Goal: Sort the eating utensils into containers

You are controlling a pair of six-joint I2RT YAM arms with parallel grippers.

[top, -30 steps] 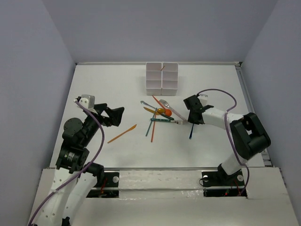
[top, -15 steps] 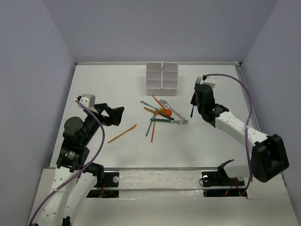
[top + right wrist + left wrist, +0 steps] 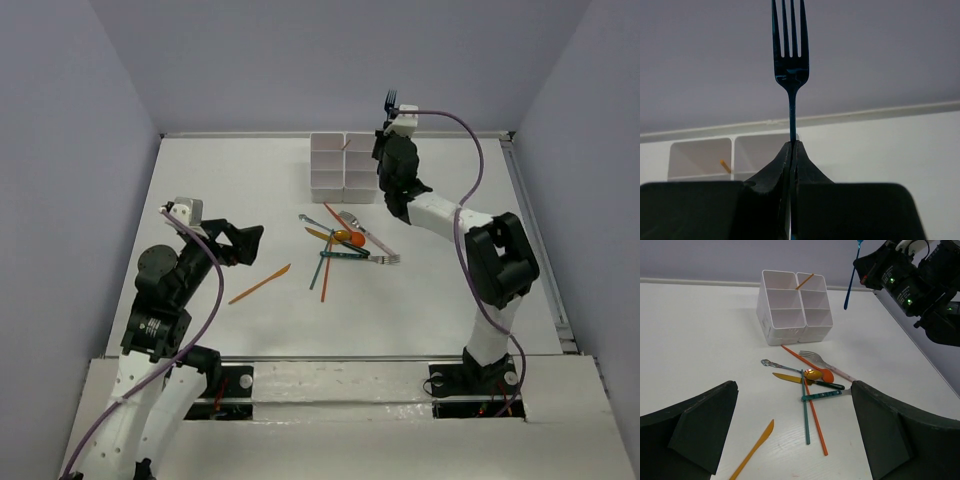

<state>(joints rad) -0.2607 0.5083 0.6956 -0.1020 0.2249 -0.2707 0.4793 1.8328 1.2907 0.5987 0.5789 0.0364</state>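
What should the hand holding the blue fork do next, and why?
Probably ease left until the fork hangs over the container. The right hand grips it upright, tines up, seemingly just right of the container's edge, not yet above a compartment.

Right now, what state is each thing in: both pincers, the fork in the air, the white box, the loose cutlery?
Right pincer: shut on the blue fork.
Blue fork: held upright, tines up, in the air.
Left pincer: open, empty.
Containers: upright, one orange stick leaning in a far compartment.
Utensil pile: lying flat, crossed.
Orange knife: lying alone, apart from the pile.
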